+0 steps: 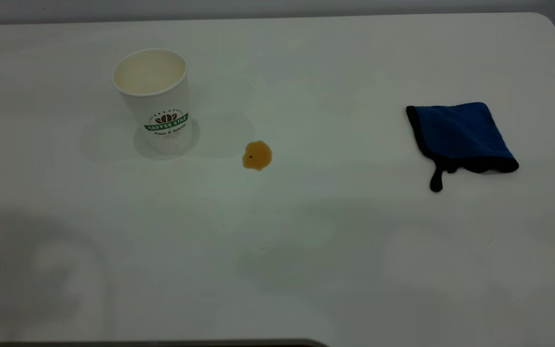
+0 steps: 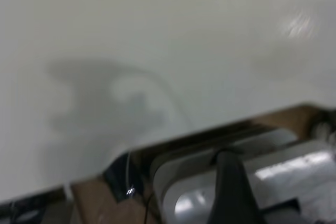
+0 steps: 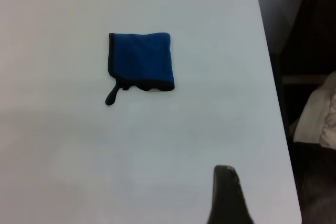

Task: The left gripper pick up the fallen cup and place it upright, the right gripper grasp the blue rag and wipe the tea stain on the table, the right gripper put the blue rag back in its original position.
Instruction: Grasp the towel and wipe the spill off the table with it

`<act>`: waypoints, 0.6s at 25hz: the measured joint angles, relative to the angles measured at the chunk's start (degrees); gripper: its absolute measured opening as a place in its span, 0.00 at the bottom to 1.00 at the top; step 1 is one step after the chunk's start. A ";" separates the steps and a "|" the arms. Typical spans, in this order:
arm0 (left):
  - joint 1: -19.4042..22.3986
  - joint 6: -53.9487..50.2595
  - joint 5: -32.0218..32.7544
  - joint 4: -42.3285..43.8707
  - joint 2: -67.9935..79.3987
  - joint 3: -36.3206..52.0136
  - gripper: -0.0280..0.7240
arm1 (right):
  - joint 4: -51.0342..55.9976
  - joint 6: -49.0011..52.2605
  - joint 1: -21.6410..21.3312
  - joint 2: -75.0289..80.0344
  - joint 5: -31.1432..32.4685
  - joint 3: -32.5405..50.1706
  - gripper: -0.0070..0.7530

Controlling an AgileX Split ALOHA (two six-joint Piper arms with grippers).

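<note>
The cup (image 1: 154, 99) stands upright in the upper left of the outside view, with its open mouth facing up. It is white paper with a green band and a brown bean mark, and it is cream inside. Just beside it, toward the middle of the picture, sits the tea stain (image 1: 257, 155), a small round amber blot with a tiny dark speck in it. The cup and the stain do not touch.

Well apart from both, on the right side of the picture, the blue rag (image 1: 459, 134) lies flat and folded. It looks soft and fuzzy, with a black edge and a short black tail hanging toward the bottom of the picture. Nothing lies between the stain and the rag.

The table (image 1: 306, 250) is white and smooth, with a rounded corner at the upper right.

Neither of my grippers shows in the outside view. In each wrist view I only see one dark finger tip (image 2: 231, 190) (image 3: 227, 195) at the bottom edge, so I cannot tell if my left or right gripper is spread or pressed together.
</note>
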 joint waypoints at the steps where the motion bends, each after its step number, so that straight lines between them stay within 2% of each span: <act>1: 0.00 0.00 -0.16 0.79 -2.90 3.60 0.73 | 0.00 0.00 0.00 0.00 0.00 0.00 0.71; 8: 0.00 -0.30 -0.76 6.27 -19.92 23.04 0.73 | 0.00 0.00 0.00 0.00 0.00 0.00 0.71; 15: 0.00 -0.88 -3.86 9.39 -35.28 31.56 0.73 | 0.00 0.00 0.00 0.00 0.00 0.00 0.71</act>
